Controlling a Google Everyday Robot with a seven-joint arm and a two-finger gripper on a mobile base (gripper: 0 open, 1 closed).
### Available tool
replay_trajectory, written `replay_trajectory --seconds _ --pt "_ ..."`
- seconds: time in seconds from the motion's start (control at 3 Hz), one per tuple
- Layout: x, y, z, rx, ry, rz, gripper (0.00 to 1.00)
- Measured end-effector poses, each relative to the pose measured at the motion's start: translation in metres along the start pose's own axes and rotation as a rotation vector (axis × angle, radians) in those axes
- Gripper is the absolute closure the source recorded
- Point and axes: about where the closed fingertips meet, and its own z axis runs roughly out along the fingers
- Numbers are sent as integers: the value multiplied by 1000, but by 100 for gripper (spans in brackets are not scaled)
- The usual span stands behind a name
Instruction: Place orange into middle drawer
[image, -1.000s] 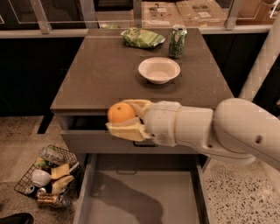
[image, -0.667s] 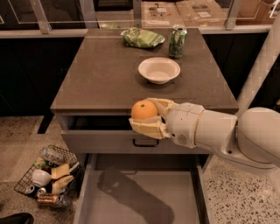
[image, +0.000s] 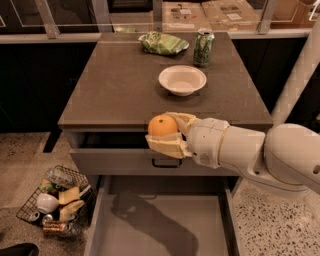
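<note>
No text, brand or number can be read here. The green metal drink can (image: 203, 47) carries pale markings too blurred to make out, and the white labels on the brown cardboard boxes (image: 225, 9) are illegible. The cream two-finger gripper (image: 161, 131) clasps the small round orange (image: 162, 125) before the grey upper drawer front (image: 120, 162), above the open light-grey middle drawer (image: 200, 225).

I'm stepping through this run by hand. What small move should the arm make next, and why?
Probably lower the claw straight down, keeping its grip. It is shut on the orange, level with the tabletop edge in front of the upper drawer, and the middle drawer lies open below, with the arm's shadow on its floor.
</note>
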Motion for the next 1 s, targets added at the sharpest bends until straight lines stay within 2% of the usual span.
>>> replay_trajectory --seconds 0.33,0.67,1.0 --pt "45 -11 -2 30 -3 44 100" --pt "104 -8 -21 34 50 96 100" --pt "165 10 -41 -20 107 128 100"
